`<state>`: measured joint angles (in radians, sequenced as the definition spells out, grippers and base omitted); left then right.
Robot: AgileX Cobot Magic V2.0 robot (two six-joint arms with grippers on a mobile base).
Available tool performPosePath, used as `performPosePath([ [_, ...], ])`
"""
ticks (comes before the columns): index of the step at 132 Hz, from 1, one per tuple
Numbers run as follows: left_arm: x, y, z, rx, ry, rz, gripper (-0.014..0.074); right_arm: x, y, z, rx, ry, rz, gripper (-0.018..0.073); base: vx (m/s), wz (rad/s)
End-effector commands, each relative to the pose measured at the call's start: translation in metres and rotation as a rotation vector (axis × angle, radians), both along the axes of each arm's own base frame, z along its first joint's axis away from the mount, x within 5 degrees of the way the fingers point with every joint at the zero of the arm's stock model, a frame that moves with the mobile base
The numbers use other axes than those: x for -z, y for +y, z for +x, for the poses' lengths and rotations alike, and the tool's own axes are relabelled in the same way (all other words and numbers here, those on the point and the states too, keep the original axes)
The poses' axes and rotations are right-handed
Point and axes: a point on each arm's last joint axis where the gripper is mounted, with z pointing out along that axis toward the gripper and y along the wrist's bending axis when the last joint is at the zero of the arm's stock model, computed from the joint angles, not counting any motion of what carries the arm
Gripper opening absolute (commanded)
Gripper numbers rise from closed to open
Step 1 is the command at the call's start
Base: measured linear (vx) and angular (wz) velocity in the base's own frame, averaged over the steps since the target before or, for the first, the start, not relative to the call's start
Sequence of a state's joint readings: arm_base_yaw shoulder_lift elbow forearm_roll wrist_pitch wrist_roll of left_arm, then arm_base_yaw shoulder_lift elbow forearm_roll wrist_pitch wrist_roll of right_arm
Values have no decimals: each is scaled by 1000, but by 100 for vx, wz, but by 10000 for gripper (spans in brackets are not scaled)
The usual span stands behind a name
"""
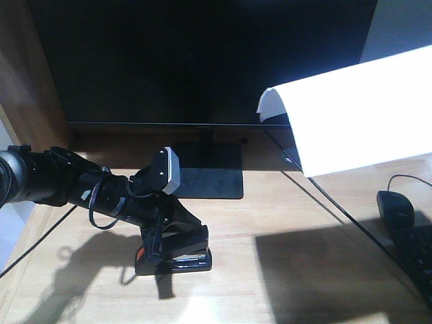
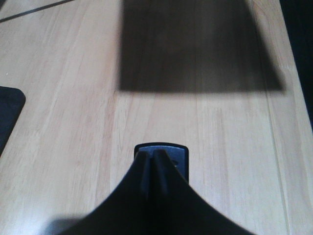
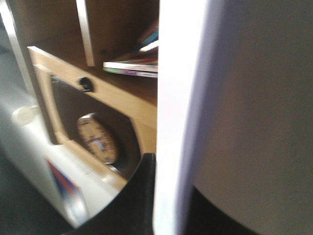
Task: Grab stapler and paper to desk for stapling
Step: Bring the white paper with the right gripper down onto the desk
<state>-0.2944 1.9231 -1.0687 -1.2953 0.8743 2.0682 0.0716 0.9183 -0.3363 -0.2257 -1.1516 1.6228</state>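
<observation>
Currently, 1 item is held, by the right gripper.
The stapler (image 1: pixel 182 260) is under the closed tips of the left gripper (image 2: pixel 150 156) and rests on the desk (image 1: pixel 270 223); the paper (image 1: pixel 358 108) is pinched edge-on by the right gripper (image 3: pixel 168 205), raised above the desk.

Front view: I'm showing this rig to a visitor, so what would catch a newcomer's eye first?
The paper, a bright white sheet curling in the air at upper right and throwing a dark shadow on the desk. Then the left gripper, closed on top of the black stapler at lower centre, in front of a dark monitor.
</observation>
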Motion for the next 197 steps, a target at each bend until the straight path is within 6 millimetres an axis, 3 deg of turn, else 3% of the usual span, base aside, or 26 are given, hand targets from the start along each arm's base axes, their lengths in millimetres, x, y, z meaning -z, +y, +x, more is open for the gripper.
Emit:
performPosePath([
  [1, -25, -4, 1, -11, -29, -76, -6, -9, 1, 5, -35, -137, 28, -3, 0, 0],
  [22, -25, -4, 1, -11, -29, -76, -6, 10, 1, 27, -53, -30, 4, -3, 0, 0],
  [49, -25, -4, 1, -11, -29, -76, -6, 35, -22, 43, -86, 129, -74, -3, 0, 0],
  [77, -25, -4, 1, -11, -29, -76, -6, 68, -24, 48, -233, 308, -269, -3, 0, 0],
  [128, -25, -4, 1, -11, -29, -76, -6, 124, -7, 46, -565, 527, -483, -3, 0, 0],
  [149, -25, -4, 1, -11, -29, -76, -6, 128, 0, 44, -623, 536, -512, -3, 0, 0],
  [184, -25, -4, 1, -11, -29, -76, -6, 122, 46, 39, -749, 435, -530, -3, 0, 0],
  [197, -25, -4, 1, -11, -29, -76, -6, 123, 51, 41, -729, 432, -551, -3, 0, 0],
])
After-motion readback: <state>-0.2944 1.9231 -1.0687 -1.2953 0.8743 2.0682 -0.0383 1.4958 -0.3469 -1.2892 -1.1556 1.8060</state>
